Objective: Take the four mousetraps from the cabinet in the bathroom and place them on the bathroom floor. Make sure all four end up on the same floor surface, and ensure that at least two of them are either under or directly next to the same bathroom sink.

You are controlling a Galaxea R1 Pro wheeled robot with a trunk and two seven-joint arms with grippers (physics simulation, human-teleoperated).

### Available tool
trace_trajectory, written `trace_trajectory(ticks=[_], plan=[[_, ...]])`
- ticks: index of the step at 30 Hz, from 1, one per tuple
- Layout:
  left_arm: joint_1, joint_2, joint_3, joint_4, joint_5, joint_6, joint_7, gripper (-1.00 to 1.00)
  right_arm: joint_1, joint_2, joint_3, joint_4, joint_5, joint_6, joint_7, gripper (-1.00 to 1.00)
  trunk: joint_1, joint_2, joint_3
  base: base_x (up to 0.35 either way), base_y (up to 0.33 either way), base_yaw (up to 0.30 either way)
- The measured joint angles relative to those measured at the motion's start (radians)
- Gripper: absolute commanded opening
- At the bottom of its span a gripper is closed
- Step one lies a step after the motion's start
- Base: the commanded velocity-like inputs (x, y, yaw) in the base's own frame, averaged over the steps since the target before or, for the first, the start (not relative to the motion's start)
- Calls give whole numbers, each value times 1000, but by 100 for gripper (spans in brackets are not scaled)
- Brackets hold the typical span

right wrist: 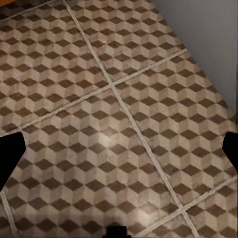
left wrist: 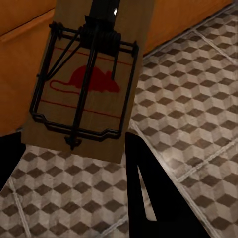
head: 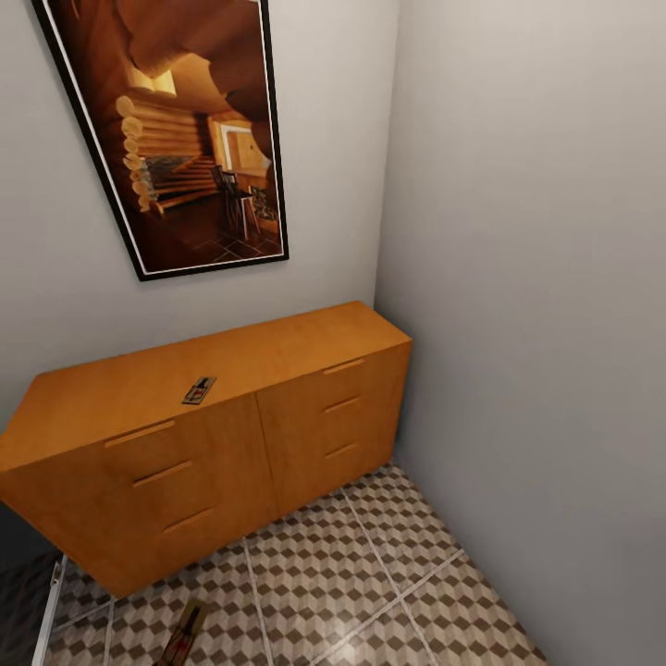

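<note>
My left gripper (left wrist: 74, 148) is grasping a mousetrap (left wrist: 87, 79), its long axis running out ahead of me over the floor (left wrist: 198, 99) beside the cabinet (head: 305, 407). Another trap (head: 199, 390) is lying on the cabinet top. My right gripper (right wrist: 119, 148) is hanging released over bare tiles.

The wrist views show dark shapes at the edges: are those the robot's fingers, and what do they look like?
Yes. The left gripper's fingers are flat matte black wedges tapering to points, with no markings or cables visible. The right gripper's fingers show as plain black corners; a small black stub sits between them.
</note>
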Motion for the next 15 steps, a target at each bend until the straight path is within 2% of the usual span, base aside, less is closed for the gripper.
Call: trace_trajectory(ticks=[1, 6, 15], plan=[[2, -1, 0, 0, 8, -1, 0, -100, 0, 0, -1, -6, 28, 7, -14, 100, 0, 0, 0, 0, 0, 0], [6, -2, 0, 0, 18, -1, 1, -100, 0, 1, -1, -10, 78, 9, -35, 100, 0, 0, 0, 0, 0, 0], [7, -2, -2, 0, 21, -1, 1, -100, 0, 3, 0, -10, 91, -6, -40, 100, 0, 0, 0, 0, 0, 0]])
